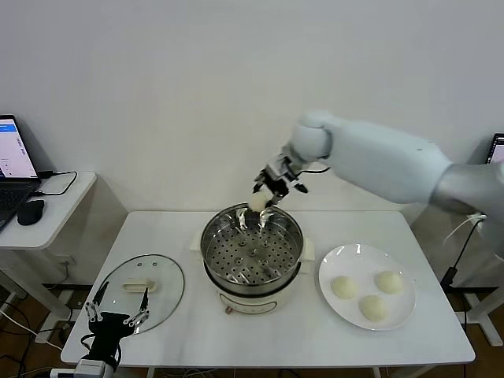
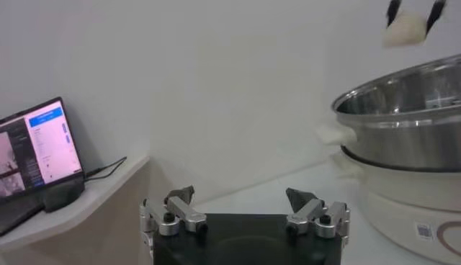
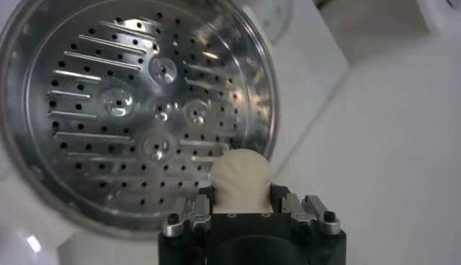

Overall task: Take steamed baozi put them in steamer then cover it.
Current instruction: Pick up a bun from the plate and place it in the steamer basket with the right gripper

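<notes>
Bun clamped in right gripper fingers over steamer far rim: carry inward, lower before releasing; left gripper fingers apart, idle.

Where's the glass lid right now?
In the head view the glass lid lies flat on the white table, on the robot's left of the steamer, just ahead of the open left claw.

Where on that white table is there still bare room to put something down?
Bare tabletop runs along the front edge, and in the back corners behind the glass lid and the plate. The steamer fills the middle; three baozi crowd the plate.
</notes>
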